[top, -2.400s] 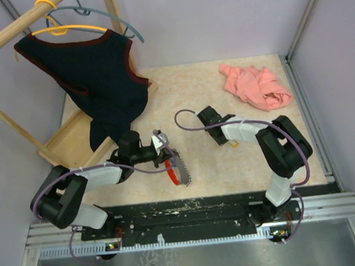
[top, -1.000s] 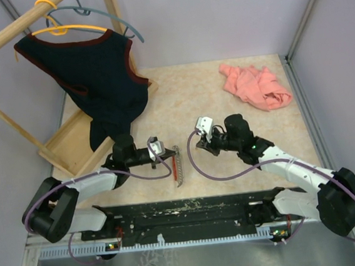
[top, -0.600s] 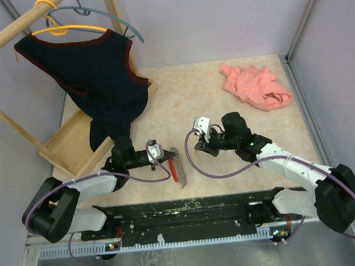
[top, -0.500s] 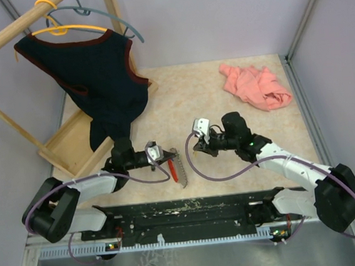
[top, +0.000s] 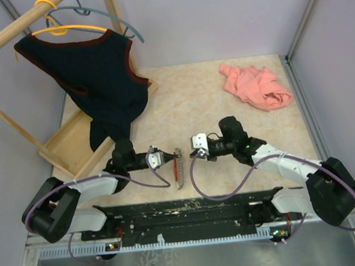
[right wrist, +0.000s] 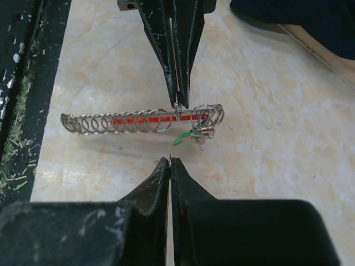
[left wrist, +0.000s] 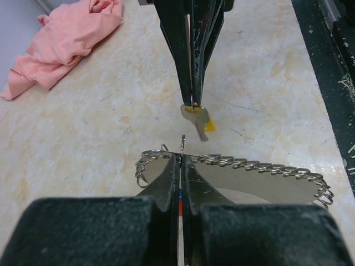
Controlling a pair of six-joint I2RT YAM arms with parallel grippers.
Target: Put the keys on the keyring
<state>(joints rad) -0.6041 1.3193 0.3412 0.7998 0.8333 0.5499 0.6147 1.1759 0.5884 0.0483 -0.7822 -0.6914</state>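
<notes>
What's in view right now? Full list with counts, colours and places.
keyring: 1, silvery coil with a red strip, held up off the table between the grippers
key: 1, silver with a yellow tag, in the right gripper
green-tagged piece: 1, possibly a key, at the keyring's end
cloth: 1, pink, crumpled, far right
vest: 1, dark with red trim, hanging far left
hangers: 2, orange and grey, on the rack
rack: 1, light wood, far left
table: 1, beige marbled
left gripper: shut on the keyring
right gripper: shut on the key
</notes>
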